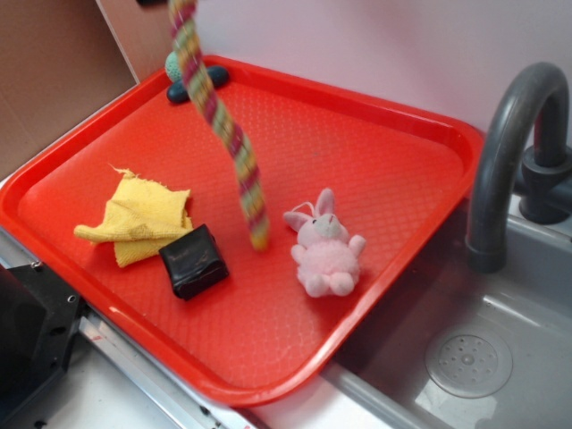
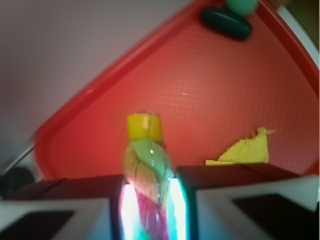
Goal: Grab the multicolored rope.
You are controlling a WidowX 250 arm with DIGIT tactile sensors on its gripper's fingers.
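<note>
The multicolored rope (image 1: 228,134) hangs in the air over the red tray (image 1: 375,152), running from the top edge of the exterior view down to its free end just above the tray floor near the pink bunny. It is twisted in pink, magenta, yellow and green strands. My gripper is out of the exterior view, above the top edge. In the wrist view my gripper (image 2: 150,205) is shut on the multicolored rope (image 2: 147,170), which sticks out between the two fingers and ends in a yellow tip.
On the tray lie a yellow cloth (image 1: 138,219), a black block (image 1: 193,261), a pink plush bunny (image 1: 326,246) and a dark oval object with a teal ball (image 1: 192,82) at the far corner. A grey faucet (image 1: 509,152) and sink (image 1: 483,357) stand right.
</note>
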